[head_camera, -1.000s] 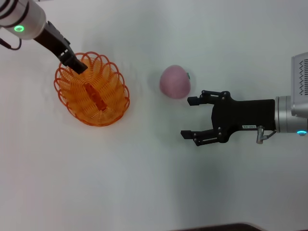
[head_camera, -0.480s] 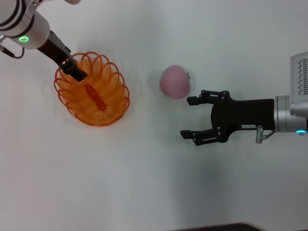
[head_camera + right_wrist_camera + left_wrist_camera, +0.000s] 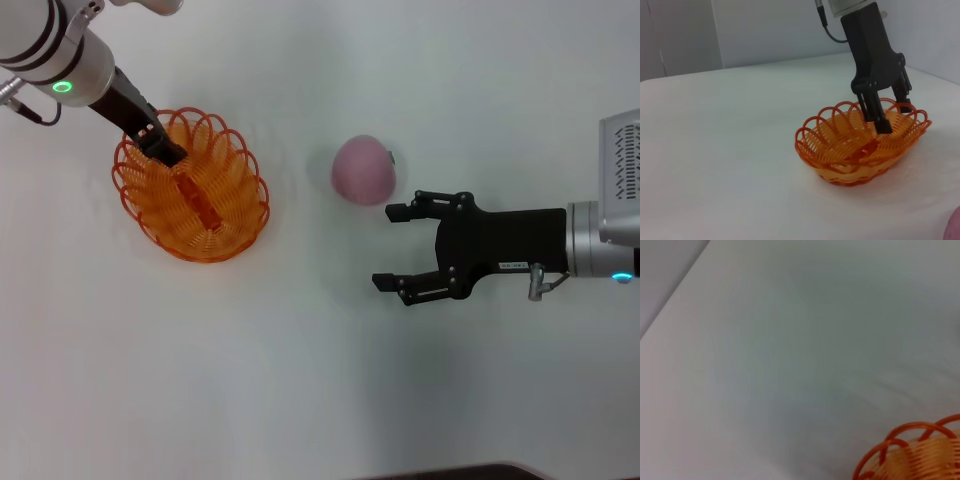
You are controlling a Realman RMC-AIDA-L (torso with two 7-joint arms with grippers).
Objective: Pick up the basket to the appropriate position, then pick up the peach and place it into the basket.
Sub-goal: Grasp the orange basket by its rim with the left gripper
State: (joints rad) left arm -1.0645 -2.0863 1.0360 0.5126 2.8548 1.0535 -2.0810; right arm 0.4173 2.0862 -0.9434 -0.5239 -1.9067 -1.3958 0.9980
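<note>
The orange basket point(image 3: 192, 190) sits on the white table at the left; it also shows in the right wrist view point(image 3: 860, 145) and at one corner of the left wrist view point(image 3: 912, 452). My left gripper point(image 3: 168, 153) is at its far-left rim. In the right wrist view the left gripper point(image 3: 895, 118) is open, with one finger inside the rim and one outside. The pink peach point(image 3: 363, 169) lies on the table right of the basket. My right gripper point(image 3: 386, 247) is open and empty, just in front and right of the peach, jaws pointing left.
The white table point(image 3: 300, 350) stretches around both things. A dark front edge point(image 3: 450, 472) shows at the bottom of the head view. A pale wall point(image 3: 765, 30) stands behind the table in the right wrist view.
My left arm has shifted a little toward the basket while its fingertips stay at the rim. The basket and peach have not moved. The right gripper has stayed put.
</note>
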